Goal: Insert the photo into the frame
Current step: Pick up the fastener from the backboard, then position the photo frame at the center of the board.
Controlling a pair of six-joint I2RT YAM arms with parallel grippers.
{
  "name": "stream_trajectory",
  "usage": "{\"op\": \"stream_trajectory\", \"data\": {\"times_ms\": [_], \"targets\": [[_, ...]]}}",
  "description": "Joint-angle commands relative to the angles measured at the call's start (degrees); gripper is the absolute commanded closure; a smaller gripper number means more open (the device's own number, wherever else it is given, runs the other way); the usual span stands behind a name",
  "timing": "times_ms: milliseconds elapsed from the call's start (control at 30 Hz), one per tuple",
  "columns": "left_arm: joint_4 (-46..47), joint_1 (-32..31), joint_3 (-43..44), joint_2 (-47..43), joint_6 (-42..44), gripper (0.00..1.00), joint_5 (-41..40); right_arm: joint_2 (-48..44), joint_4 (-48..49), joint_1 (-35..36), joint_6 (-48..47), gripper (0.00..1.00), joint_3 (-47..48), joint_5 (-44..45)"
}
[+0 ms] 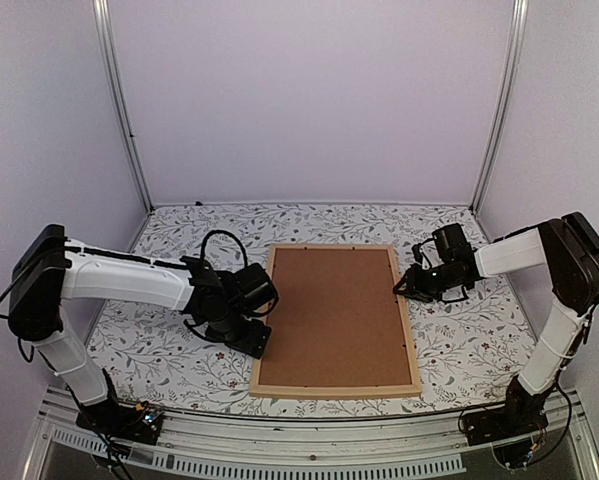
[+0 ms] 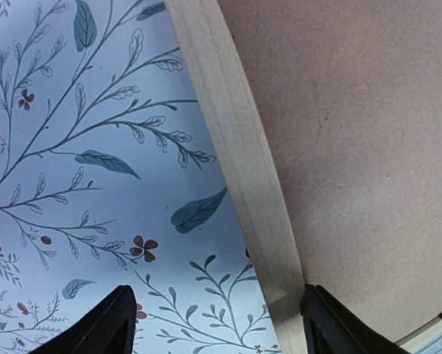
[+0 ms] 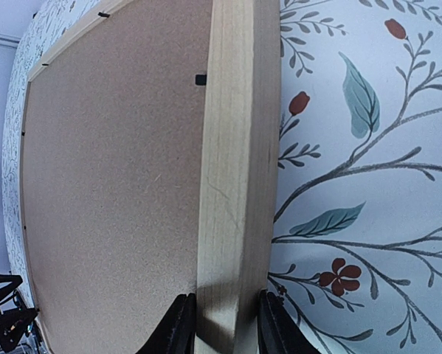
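The light wood frame [image 1: 412, 335] lies flat on the floral tablecloth with a brown backing board [image 1: 334, 315] filling it. The photo is hidden or out of view. My left gripper [image 1: 256, 338] is at the frame's left rail [image 2: 235, 147], open. Its fingers [image 2: 99, 328] straddle the rail, one over the cloth and one over the board [image 2: 353, 147]. My right gripper [image 1: 407, 285] is shut on the frame's right rail [image 3: 232, 147], one finger on the board side [image 3: 117, 184] and one on the outer side. In the wrist views my left gripper [image 2: 221, 332] stands wide and my right gripper [image 3: 221, 332] pinches the wood.
The floral tablecloth [image 1: 179, 350] covers the table. Pale walls and two metal posts [image 1: 124, 110] close in the back and sides. A metal rail [image 1: 309, 440] runs along the near edge between the arm bases.
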Motion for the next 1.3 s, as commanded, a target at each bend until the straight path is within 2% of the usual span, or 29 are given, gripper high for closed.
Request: {"op": "stream_trajectory", "data": {"times_ms": [0,633,833,1100,1267], "targets": [[-0.6,-1.5,-0.3,2.3,-1.0,0.2,-0.1,2.0,-3.4,1.2,-0.5,0.69,-0.7,0.3],[-1.3,-4.1,3.4,10.6,-0.1,0.2,-0.6,1.1,-3.0,1.2,-0.2,0.69,-2.2,0.5],[-1.8,-4.1,5.7,5.8,1.0,0.19,-5.1,1.5,-3.1,1.2,-0.4,0.69,-1.9,0.5],[7.2,2.6,6.0,-2.4,6.4,0.17,-1.4,2.2,-7.8,0.9,-2.6,0.65,1.4,3.6],[15.7,10.8,6.2,-3.1,10.7,0.15,5.7,3.5,-10.4,-1.2,-5.4,0.65,4.1,3.4]]}}
